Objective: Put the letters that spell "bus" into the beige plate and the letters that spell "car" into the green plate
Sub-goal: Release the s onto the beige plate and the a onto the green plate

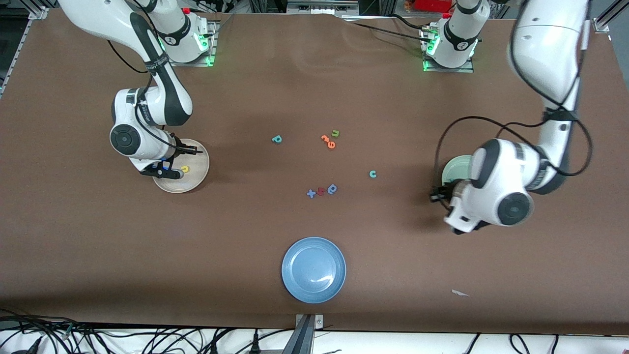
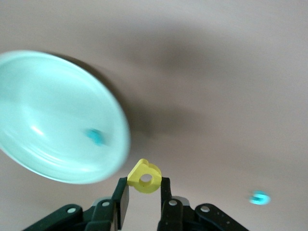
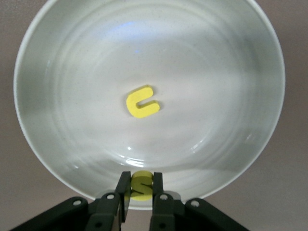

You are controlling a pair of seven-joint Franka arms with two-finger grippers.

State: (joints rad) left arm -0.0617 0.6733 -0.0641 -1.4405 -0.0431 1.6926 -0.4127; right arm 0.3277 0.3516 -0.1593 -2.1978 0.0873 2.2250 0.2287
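Arms bent low over plates

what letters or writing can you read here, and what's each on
"u": yellow u, lying in the beige plate
"s": yellow s, held in the right hand
"a": yellow a, held in the left hand
"c": teal c, on the table
"u": green u, on the table
"x": blue x, on the table
Other foam letters and the arm print: too small to read
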